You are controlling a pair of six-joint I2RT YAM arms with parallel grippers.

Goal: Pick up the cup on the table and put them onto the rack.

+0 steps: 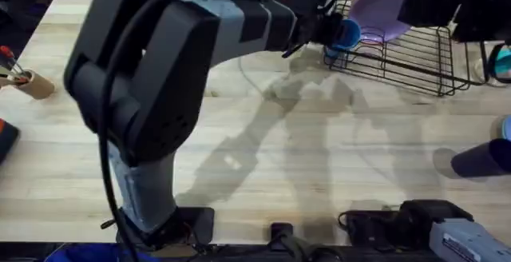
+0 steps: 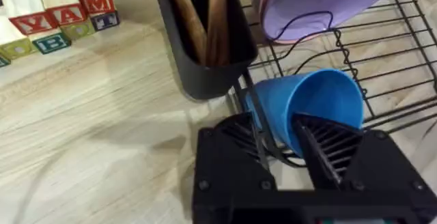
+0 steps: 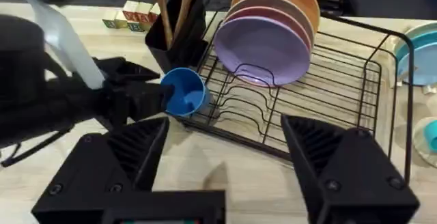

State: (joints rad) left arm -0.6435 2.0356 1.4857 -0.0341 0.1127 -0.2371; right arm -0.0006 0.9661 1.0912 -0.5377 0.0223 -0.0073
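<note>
Overhead view: the desk, light wood, carries everything
Left arm: reaches from its base across the desk to the far side, the nearer arm by far
Rack: black wire rack at the far right of the desk, with purple, pink and orange plates standing in its slots and a black utensil caddy just beside its near corner
Right end effector: fingers spread wide and empty, well back from the rack
Left end effector: fingers clamped on the cup's wall at its rim, one inside the mouth
Cup: blue cup held on its side at the rack's corner, beside the caddy
Key relation: the cup's long axis runs away from the left end effector toward the rack, base leading; it sits at the rack's edge, and whether it touches the wires I cannot tell
Judgement: the cup is likely not yet released, and only needs letting go
</note>
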